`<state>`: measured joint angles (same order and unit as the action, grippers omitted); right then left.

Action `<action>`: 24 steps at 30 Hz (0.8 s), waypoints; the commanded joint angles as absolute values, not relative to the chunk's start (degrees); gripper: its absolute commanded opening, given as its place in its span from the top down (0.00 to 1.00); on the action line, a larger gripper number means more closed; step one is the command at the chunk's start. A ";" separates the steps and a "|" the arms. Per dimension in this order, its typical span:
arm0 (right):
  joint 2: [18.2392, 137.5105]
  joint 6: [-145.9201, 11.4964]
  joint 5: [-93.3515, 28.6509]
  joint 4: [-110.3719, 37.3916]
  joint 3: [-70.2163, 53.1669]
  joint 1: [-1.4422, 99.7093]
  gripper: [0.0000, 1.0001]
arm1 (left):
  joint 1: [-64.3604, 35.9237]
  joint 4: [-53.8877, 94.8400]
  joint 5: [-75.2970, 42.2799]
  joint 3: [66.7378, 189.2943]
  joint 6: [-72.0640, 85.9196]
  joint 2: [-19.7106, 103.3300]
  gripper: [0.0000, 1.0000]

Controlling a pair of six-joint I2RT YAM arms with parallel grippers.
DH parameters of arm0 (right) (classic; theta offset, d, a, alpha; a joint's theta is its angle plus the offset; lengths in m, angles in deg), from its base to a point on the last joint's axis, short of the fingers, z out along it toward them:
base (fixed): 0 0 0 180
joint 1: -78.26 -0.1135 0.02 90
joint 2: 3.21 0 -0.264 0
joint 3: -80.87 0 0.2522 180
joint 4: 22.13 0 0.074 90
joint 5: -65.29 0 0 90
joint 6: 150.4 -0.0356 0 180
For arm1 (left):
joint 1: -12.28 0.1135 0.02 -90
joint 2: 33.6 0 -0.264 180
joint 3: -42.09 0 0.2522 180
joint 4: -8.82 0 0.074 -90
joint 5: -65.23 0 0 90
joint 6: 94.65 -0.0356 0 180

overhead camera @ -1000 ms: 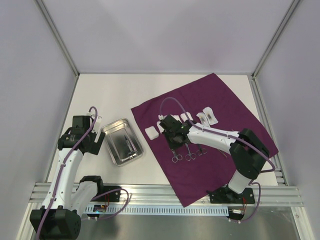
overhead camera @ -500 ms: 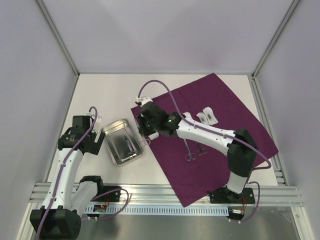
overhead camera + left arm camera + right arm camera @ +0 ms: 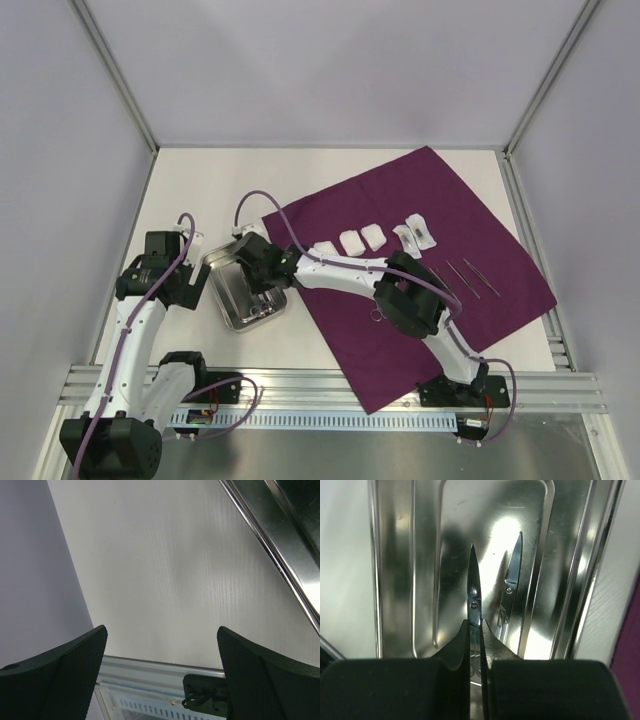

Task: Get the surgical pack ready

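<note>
Most of the pack is unassembled, by my reading. Your purple cloth (image 3: 430, 190) lies spread flat on the right of the table, not yet folded. The steel tray (image 3: 228, 300) sits off it, just beside its left edge. Three gauze pads (image 3: 351, 241) and three thin instruments (image 3: 480, 278) lie on the cloth, not in the tray. Your right gripper (image 3: 476, 630) hangs over the tray, jaws clamped on scissors (image 3: 473, 580). Your left gripper (image 3: 161, 630) sits left of the tray, jaws wide apart, holding nothing.

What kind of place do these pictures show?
Probably a robot test cell in a laboratory, not an operating room: bare white walls, an aluminium rail at the table edge, and a steel tray beside a purple cloth.
</note>
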<state>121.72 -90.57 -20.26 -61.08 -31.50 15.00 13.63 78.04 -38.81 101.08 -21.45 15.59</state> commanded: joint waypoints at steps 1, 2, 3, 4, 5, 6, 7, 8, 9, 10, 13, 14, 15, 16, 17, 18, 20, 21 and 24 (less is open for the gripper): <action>124.06 -93.35 -19.17 -59.01 -35.20 14.54 1.00 | 14.13 77.25 -39.01 100.67 -20.91 15.45 0.00; 124.32 -93.97 -19.17 -58.84 -34.85 14.45 1.00 | 14.13 77.25 -39.01 100.76 -20.91 15.45 0.00; 124.41 -94.49 -19.00 -58.14 -34.50 14.45 1.00 | 14.13 77.25 -38.92 100.76 -21.00 15.36 0.00; 124.67 -95.02 -18.82 -57.87 -33.88 14.36 0.99 | 14.04 77.25 -38.92 100.76 -21.00 15.36 0.00; 124.67 -95.90 -18.47 -57.61 -33.79 14.45 1.00 | 14.04 77.16 -38.92 100.76 -21.00 15.45 0.00; 124.76 -95.90 -18.21 -57.43 -33.70 14.45 1.00 | 14.04 77.25 -38.92 100.76 -21.00 15.36 0.00; 125.02 -96.08 -18.03 -57.43 -33.88 14.45 0.99 | 14.04 77.25 -38.92 100.67 -21.00 15.36 0.00; 125.03 -96.08 -18.12 -57.60 -34.05 14.45 0.99 | 14.13 77.25 -38.92 100.85 -20.91 15.36 0.00; 125.11 -95.99 -18.29 -57.69 -34.31 14.36 0.99 | 14.04 77.33 -38.92 100.85 -21.00 15.45 0.00; 124.77 -95.99 -18.21 -58.04 -34.49 14.36 0.92 | 14.04 77.25 -38.83 100.85 -21.00 15.45 0.00; 123.71 -95.91 -18.38 -58.83 -34.76 14.45 0.73 | 14.04 77.34 -38.83 100.76 -21.00 15.45 0.00; 122.49 -95.73 -18.38 -58.92 -34.67 14.45 0.71 | 14.04 77.34 -38.83 100.76 -21.09 15.53 0.00; 121.61 -95.21 -18.47 -58.92 -34.49 14.36 0.69 | 14.04 77.25 -38.83 100.76 -21.00 15.53 0.00; 120.55 -94.77 -18.47 -59.10 -34.32 14.36 0.69 | 14.04 77.33 -38.83 100.85 -21.00 15.53 0.00; 118.28 -94.07 -18.38 -59.10 -34.14 14.45 0.68 | 14.13 77.25 -38.75 100.76 -21.00 15.53 0.00; 116.87 -93.54 -18.38 -59.01 -33.18 14.54 0.66 | 14.13 77.33 -38.74 100.76 -21.00 15.53 0.00; 111.53 -90.90 -17.33 -59.10 -31.60 14.63 0.64 | 14.13 77.34 -38.74 100.85 -21.09 15.71 0.00; 109.40 -89.76 -16.80 -59.36 -30.20 14.71 0.64 | 14.04 77.34 -38.74 100.85 -21.09 15.71 0.00; 101.32 -87.03 -16.62 -60.67 -23.17 16.64 0.63 | 14.04 77.34 -38.66 100.85 -21.09 15.80 0.00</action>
